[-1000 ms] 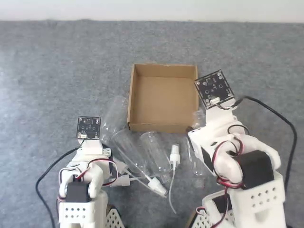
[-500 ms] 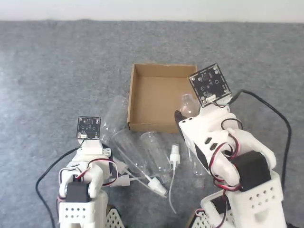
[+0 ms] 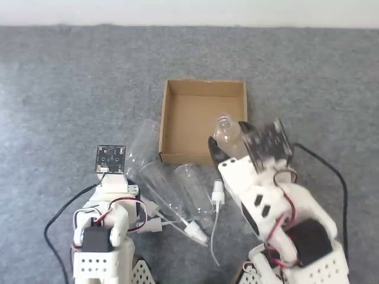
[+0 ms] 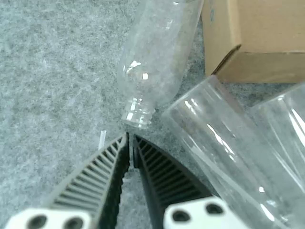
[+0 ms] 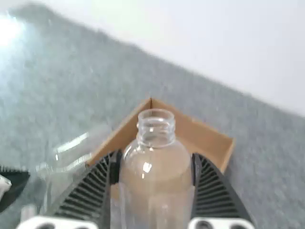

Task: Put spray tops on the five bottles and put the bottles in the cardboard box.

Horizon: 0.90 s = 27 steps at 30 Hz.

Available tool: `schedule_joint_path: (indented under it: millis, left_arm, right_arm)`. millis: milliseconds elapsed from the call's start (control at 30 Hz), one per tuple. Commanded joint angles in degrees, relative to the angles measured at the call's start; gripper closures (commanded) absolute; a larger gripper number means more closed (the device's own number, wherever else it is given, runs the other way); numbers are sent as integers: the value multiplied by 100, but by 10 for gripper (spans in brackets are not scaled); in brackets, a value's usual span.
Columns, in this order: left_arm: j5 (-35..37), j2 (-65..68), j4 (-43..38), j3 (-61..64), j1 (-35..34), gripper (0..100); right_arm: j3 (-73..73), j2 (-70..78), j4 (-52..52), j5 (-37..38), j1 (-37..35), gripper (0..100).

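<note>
The right gripper (image 5: 155,161) clamps a clear plastic open-necked bottle (image 5: 154,138) between its fingers, over the near right corner of the shallow brown cardboard box (image 3: 203,158). The left gripper (image 4: 129,141), fingers almost together and gripping nothing, sits by a second clear bottle (image 4: 157,52) lying left of the box.

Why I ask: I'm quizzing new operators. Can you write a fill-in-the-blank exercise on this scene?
The right gripper holds a clear plastic bottle whose open neck has no spray ____.
The left gripper is ____, holding nothing.
The brown cardboard box has ____ bottles lying inside it.
Missing: top; shut; no.
</note>
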Motion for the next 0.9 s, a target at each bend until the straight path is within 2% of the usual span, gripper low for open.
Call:
schedule_joint_path:
  millis: [0,433,667,800,867]
  left_arm:
    - [-9,-97,26,-75,-18,986]
    - [-9,-97,26,-75,-18,986]
    - [-9,-97,26,-75,-18,986]
    - [-9,-97,26,-75,-18,986]
    - [-18,-97,26,-75,18,986]
  right_arm:
    - [615,-971,-523,-62,-66,919]
    - [2743,-2914,-1912,-53,-31,919]
    - [2831,-2888,-1912,-53,4,919]
    - [2998,-2888,-2018,-62,400,919]
    - [3112,-2888,-2229,-325,585,919]
